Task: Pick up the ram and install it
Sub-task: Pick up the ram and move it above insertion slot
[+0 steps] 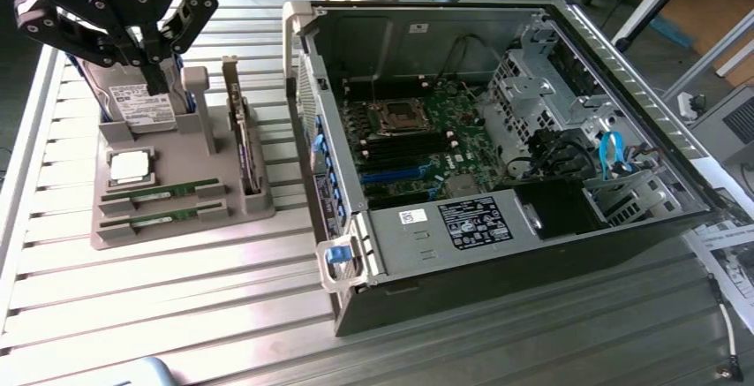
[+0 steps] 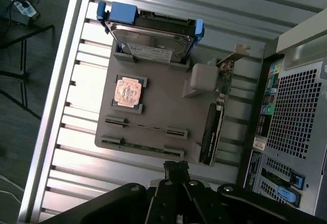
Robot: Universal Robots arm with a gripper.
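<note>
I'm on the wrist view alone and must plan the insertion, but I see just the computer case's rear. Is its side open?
Observer: Yes. The computer case lies on its side, panel off, with the motherboard facing up.
Operator: Where's my gripper relative to the tray?
Observer: The gripper, shut and empty, hangs high. In the exterior view it lines up with the hard drive at the tray's far end.
Operator: And the ram?
Observer: Both ram sticks lie in the tray at the end opposite the hard drive, nearest the exterior camera.
</note>
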